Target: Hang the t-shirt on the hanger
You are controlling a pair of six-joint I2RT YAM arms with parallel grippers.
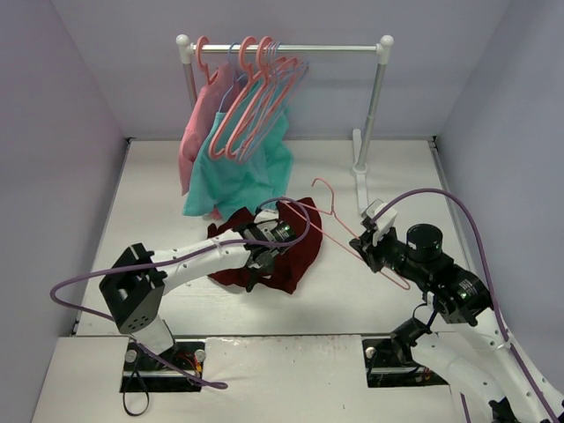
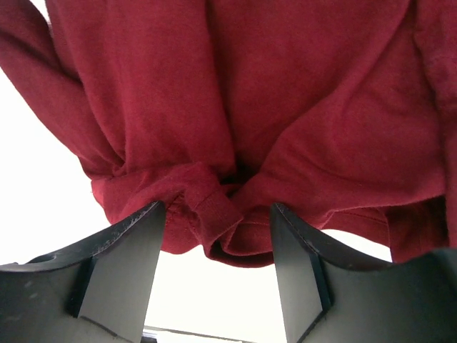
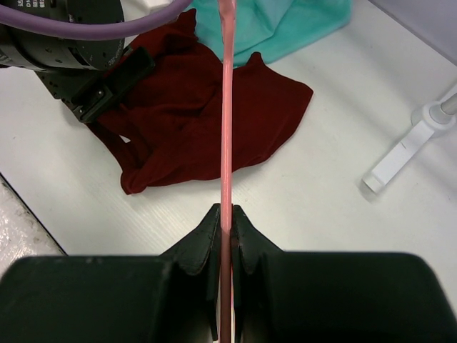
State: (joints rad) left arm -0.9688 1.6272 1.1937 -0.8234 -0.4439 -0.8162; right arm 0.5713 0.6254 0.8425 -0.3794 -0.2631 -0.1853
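The red t-shirt [image 1: 291, 251] lies in a crumpled heap on the white worktop [image 1: 176, 203], just in front of the teal shirt [image 1: 233, 176] that hangs from the rack [image 1: 291, 48]. The left tool [image 2: 218, 236] is down on the heap, and a bunched fold of red cloth sits between its two fingers, which stand apart. The right tool [image 3: 225, 221] is pinched tight on the thin pink hanger [image 1: 339, 220]. The hanger is held beside the t-shirt, on its right.

Pale lavender walls [image 1: 79, 79], white table [image 1: 159, 185], white clothes rack [image 1: 374, 106].
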